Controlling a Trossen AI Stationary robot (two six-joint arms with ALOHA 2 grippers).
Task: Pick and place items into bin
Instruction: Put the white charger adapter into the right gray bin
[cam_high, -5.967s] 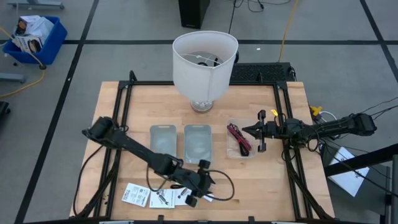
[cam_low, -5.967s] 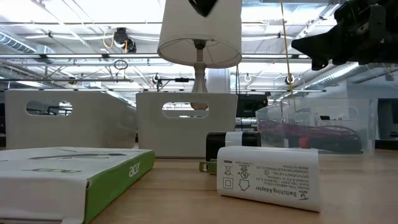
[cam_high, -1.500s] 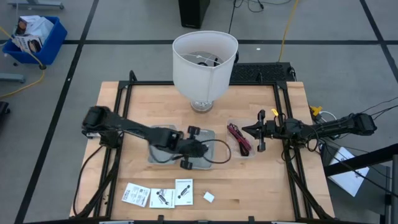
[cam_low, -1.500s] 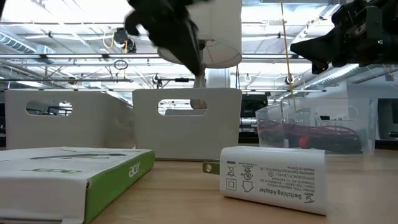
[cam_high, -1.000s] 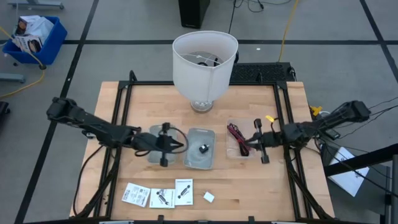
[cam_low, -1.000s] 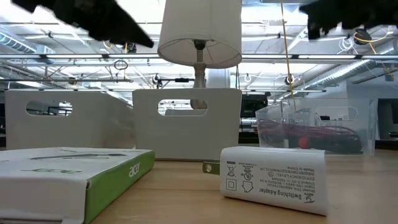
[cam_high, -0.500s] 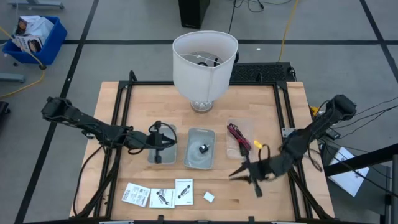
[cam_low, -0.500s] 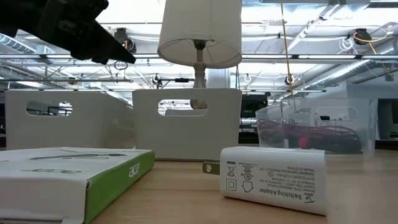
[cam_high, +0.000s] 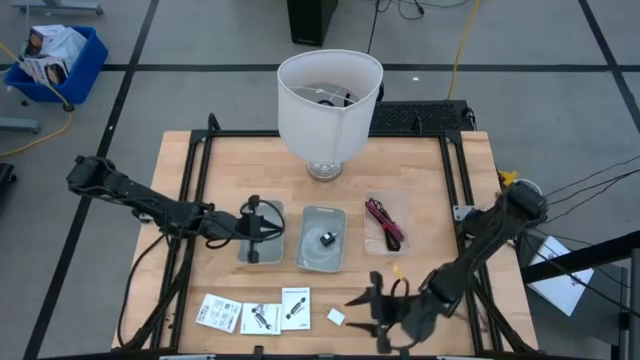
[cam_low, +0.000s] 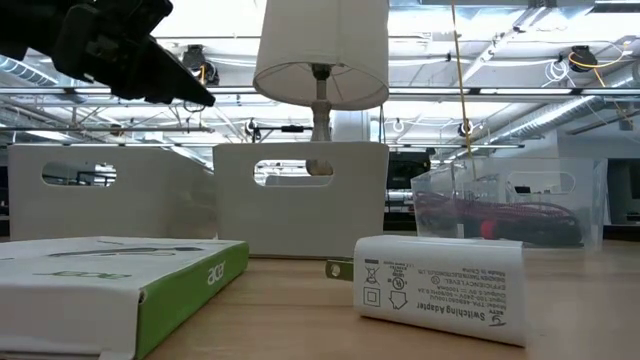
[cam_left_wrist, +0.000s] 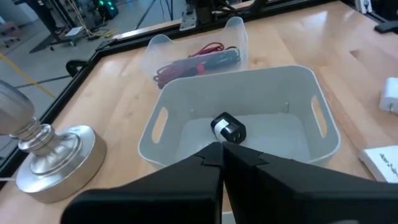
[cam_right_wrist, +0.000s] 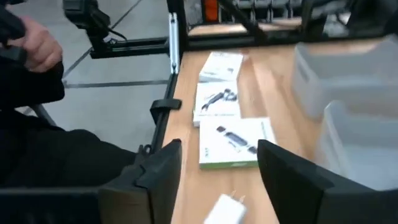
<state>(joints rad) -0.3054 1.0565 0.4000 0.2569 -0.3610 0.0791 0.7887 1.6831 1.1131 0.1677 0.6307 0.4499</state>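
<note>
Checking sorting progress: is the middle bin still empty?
No. The middle bin holds one small black and white adapter, lying on its floor.

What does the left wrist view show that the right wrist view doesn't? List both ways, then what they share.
Left wrist only: the black and white part in the middle bin, the red and black cables, the lamp base. Right wrist only: the farthest packet, a person's hand. Both: the white adapter and the nearest packet.
</note>
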